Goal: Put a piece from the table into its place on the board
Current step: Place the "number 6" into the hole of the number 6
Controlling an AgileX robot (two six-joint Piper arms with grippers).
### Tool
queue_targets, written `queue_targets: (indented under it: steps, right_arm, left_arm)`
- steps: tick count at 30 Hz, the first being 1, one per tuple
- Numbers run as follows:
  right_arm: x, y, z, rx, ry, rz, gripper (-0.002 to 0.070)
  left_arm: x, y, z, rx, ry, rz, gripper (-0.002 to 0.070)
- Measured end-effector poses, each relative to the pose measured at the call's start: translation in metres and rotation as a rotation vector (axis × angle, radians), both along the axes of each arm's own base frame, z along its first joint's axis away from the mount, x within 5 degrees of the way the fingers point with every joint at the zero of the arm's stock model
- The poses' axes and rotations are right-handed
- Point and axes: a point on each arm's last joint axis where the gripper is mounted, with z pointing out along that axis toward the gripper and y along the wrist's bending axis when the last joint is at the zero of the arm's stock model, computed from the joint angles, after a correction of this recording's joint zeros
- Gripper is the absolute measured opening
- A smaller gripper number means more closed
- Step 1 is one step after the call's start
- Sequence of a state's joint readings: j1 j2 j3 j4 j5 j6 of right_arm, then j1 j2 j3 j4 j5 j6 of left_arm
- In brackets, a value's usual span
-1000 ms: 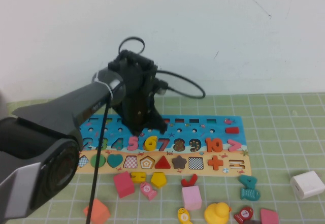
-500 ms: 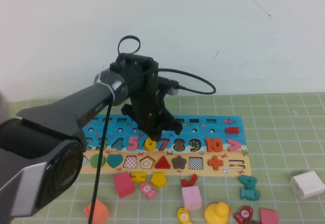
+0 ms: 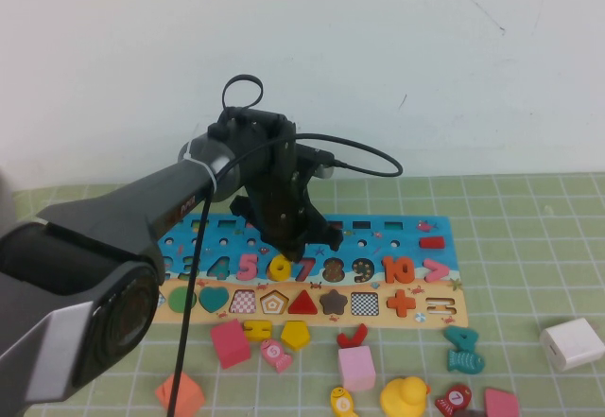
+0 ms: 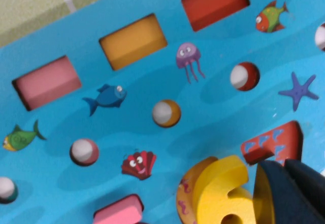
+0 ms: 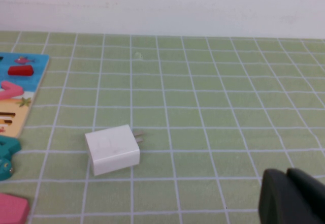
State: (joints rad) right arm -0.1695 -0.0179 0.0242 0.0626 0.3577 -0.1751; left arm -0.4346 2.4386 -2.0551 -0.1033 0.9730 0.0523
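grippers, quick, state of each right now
left gripper: over the board, at the yellow 6; shut, holding nothing.
right gripper: parked off the board, shut, holding nothing.

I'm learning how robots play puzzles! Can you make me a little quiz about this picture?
1. Which gripper is over the board: left or right?
2. True or false: the piece, a yellow 6, sits between the pink 5 and the red 7.
3. What white thing lies on the green mat away from the board?

Key
1. The left gripper, just above the yellow 6. The right gripper stays far off over the mat.
2. True.
3. A white plug block, lying alone near the right gripper.
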Motion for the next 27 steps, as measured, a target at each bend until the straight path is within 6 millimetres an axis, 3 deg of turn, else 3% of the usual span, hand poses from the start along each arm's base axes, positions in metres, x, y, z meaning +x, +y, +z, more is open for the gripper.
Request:
queue_targets:
  steps: [27]
  right_arm:
    - [0.0,0.0,0.0,0.0,0.0,0.0,-0.0001]
  left_arm:
    - [0.002,0.003,-0.014,0.048,0.008,0.02,-0.0001]
